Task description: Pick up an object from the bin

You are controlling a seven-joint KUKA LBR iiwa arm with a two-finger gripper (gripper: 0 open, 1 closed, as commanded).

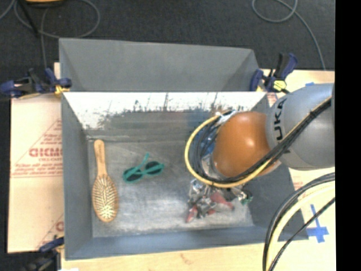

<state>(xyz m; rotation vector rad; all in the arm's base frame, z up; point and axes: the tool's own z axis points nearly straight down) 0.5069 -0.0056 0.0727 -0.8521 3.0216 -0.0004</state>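
My gripper (pixel 210 198) is low over the bin's front right floor, mostly covered from above by the arm's orange dome. Right at its tip lies a small reddish thing (pixel 198 211); whether the gripper touches it or holds it is hidden. A pair of green sunglasses (pixel 143 170) lies on the floor in the middle of the bin, well to the left of the gripper.
A wooden hairbrush (pixel 104 191) lies along the bin's left wall, handle toward the back, bristles up. The arm with its cables covers the bin's right side.
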